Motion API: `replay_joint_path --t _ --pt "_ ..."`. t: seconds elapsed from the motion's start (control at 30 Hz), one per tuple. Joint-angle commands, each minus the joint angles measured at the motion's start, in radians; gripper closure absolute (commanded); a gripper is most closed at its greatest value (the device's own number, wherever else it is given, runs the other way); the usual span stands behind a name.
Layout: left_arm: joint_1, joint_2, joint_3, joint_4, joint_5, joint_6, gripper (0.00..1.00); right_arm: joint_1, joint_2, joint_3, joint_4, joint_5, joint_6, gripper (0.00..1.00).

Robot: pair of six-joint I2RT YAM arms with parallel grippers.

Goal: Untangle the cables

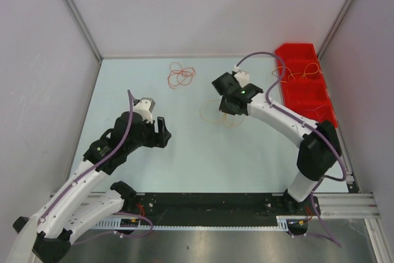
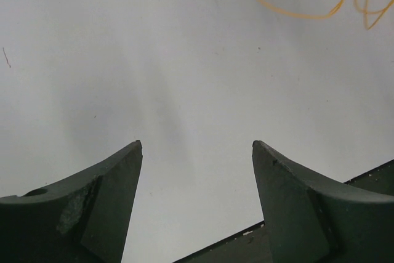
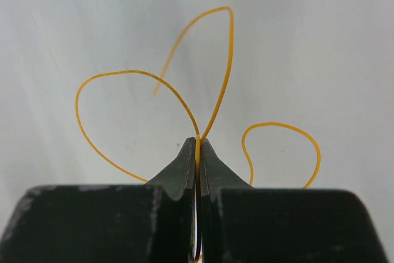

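My right gripper (image 3: 197,143) is shut on an orange-yellow cable (image 3: 228,60), pinched between the fingertips; its loops spread over the table on both sides. In the top view this gripper (image 1: 229,110) is at the table's middle right, with the cable's faint loops (image 1: 215,119) under it. A bunch of red cable loops (image 1: 181,76) lies apart at the far middle. My left gripper (image 2: 197,146) is open and empty over bare table, left of the orange-yellow cable (image 2: 295,14); it also shows in the top view (image 1: 166,132).
Red bins (image 1: 308,93) stand in a row along the right edge, with yellow cables (image 1: 301,73) in the far ones. Grey walls enclose the table on three sides. A black rail (image 1: 209,204) runs along the near edge.
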Motion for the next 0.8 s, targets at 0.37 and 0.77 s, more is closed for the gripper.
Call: replay_joint_path --t 0.37,0.77 --pt "0.004 0.026 0.001 0.012 -0.037 0.010 0.23 -0.464 -0.223 0.081 -0.005 -0.045 -0.231 1.00" --pt "0.004 0.040 0.001 0.009 -0.044 0.007 0.23 -0.721 -0.169 0.125 0.113 -0.188 -0.551 1.00"
